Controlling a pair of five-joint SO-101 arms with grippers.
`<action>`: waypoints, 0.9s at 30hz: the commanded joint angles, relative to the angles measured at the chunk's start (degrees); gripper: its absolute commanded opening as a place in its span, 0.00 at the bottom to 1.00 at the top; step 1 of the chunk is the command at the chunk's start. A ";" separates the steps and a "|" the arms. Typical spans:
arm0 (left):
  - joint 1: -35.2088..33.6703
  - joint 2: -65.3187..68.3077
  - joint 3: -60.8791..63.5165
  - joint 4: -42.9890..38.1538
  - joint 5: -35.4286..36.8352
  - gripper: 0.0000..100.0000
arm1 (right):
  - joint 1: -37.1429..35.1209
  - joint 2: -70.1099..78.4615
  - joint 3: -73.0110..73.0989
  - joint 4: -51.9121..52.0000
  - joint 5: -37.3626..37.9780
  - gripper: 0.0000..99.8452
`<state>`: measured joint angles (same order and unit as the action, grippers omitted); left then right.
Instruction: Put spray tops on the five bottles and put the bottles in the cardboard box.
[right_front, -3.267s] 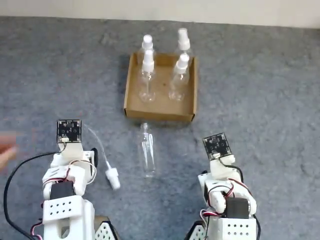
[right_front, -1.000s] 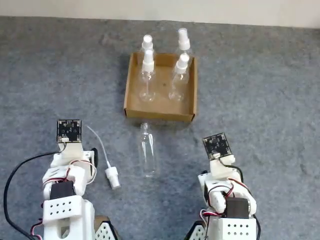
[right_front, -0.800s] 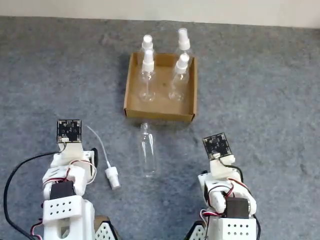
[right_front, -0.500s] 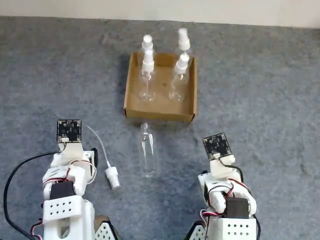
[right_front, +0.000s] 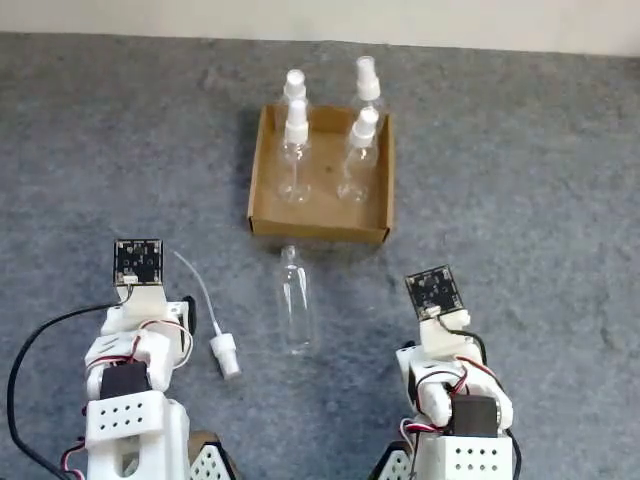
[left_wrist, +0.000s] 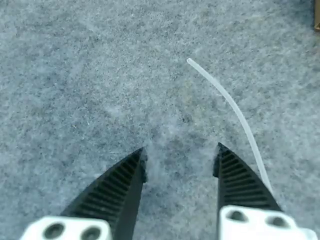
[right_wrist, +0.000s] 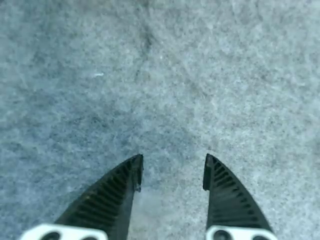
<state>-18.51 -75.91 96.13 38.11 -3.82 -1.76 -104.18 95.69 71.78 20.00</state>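
- The last bottle (right_front: 294, 300) is pictured lying uncapped on the surface (right_front: 520, 200), neck toward the box (right_front: 320, 232), between the arms.
- The spray top (right_front: 224, 354) is seen just beside the left pincer (left_wrist: 181, 148), its tube (left_wrist: 230, 107) running forward; the left arm is judged nearer.
- The left pincer and right pincer (right_wrist: 173, 157) are shown apart and empty.

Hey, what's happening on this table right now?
Four capped bottles stand in the cardboard box. The fifth bottle lies uncapped on the grey carpet in front of it, its spray top loose beside the left arm. Both arms sit back, jaws open, holding nothing.
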 joint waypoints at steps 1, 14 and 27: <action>0.13 -0.48 1.45 0.35 -0.44 0.17 | 0.40 -0.40 9.80 0.22 0.53 0.15; 0.13 -0.48 1.45 0.26 -0.53 0.17 | 4.26 -0.48 9.80 -18.95 0.62 0.15; 0.04 -0.48 1.45 0.35 -0.53 0.16 | -0.84 11.91 -24.92 -9.54 -2.99 0.15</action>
<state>-18.51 -75.91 96.13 38.11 -3.82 0.62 -100.40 83.30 58.68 19.12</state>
